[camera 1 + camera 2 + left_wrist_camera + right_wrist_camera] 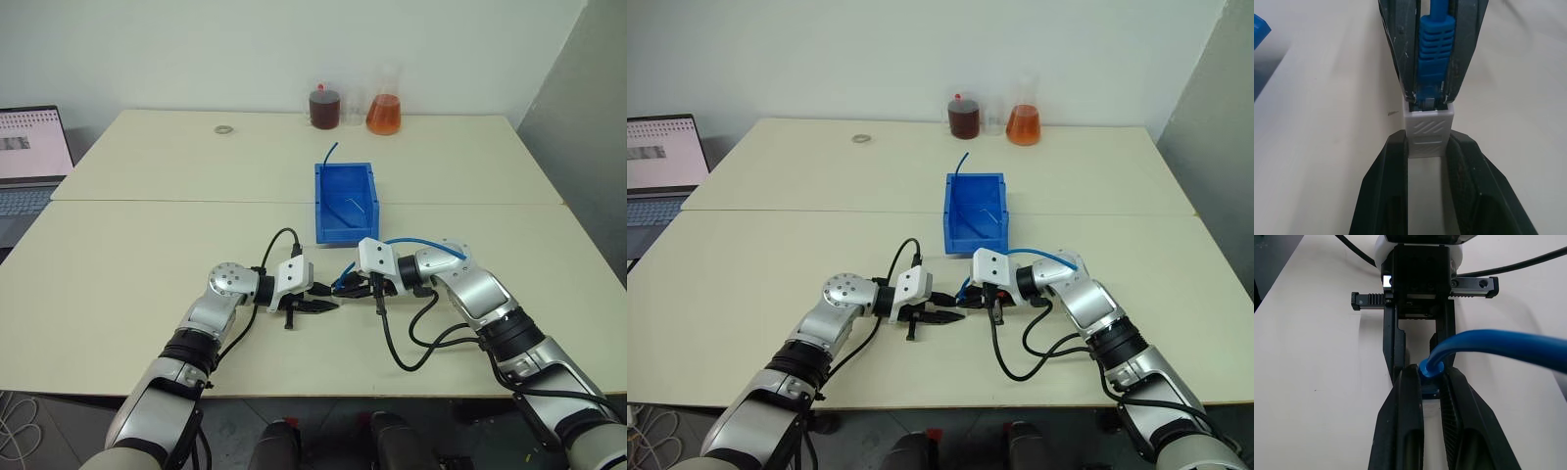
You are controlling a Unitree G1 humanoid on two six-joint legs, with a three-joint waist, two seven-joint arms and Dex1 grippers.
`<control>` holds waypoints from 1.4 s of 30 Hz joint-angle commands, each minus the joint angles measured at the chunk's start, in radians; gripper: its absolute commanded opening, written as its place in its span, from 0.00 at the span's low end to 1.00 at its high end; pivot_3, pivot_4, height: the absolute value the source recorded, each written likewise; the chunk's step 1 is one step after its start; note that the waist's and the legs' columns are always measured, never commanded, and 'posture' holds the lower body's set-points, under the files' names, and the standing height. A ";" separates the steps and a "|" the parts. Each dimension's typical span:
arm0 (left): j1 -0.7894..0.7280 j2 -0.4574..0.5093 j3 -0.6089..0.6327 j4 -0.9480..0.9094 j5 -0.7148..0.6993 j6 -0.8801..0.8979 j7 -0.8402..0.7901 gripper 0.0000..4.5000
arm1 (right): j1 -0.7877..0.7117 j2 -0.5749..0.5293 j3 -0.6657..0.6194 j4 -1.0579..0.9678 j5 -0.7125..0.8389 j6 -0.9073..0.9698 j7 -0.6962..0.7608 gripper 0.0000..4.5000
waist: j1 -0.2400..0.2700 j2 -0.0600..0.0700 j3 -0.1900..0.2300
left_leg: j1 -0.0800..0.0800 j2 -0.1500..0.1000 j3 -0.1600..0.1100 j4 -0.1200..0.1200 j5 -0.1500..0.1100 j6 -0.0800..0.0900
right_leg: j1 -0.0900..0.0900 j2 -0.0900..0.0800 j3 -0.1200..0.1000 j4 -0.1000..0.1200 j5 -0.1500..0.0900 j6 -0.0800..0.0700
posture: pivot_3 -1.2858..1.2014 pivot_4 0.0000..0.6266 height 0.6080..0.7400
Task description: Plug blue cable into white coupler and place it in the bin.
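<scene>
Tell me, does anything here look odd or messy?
Nothing spilled or broken. One oddity: a thin blue wire pokes up over the far rim of the bin. Both flasks stand upright at the table's far edge.

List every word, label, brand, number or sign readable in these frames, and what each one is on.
None can be read.
Laptop screen: rows of text, too small and blurred to read.
White coupler: moulded diagonal ridges, no lettering.
Bin, blue cable, dark-liquid bottle and orange-liquid flask: no legible markings.
</scene>
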 commanded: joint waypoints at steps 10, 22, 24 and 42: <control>0.039 0.030 0.055 -0.147 -0.080 0.109 -0.001 0.46 | 0.027 0.026 -0.015 0.043 -0.020 0.095 -0.026 0.05 | -0.016 0.000 0.000 | 0.009 0.001 -0.001 -0.002 0.000 0.000 | 0.009 0.000 0.000 -0.003 -0.003 0.004 | 0.52 0.24 1.00; 0.227 0.203 0.188 -0.609 -0.237 0.456 0.055 1.00 | 0.020 0.016 -0.242 -0.253 0.164 0.468 -0.154 0.05 | -0.017 0.002 0.008 | 0.005 0.001 -0.002 -0.002 0.000 0.000 | 0.007 0.000 -0.001 -0.006 -0.003 0.004 | 0.52 0.24 1.00; 0.271 0.238 0.224 -0.691 -0.268 0.515 0.078 1.00 | -0.014 0.007 -0.297 -0.290 0.206 0.551 -0.180 0.05 | -0.017 0.003 0.009 | 0.003 0.001 -0.002 -0.003 0.000 0.000 | 0.006 0.000 -0.001 -0.008 -0.003 0.004 | 0.52 0.24 1.00; 0.283 0.000 0.421 -0.988 -0.367 0.787 0.710 1.00 | -0.539 0.164 -0.384 0.495 0.099 0.335 -0.475 0.23 | -0.017 0.002 0.010 | -0.011 0.000 0.001 -0.007 0.000 -0.001 | -0.008 -0.003 0.001 -0.012 0.001 0.000 | 0.52 0.24 1.00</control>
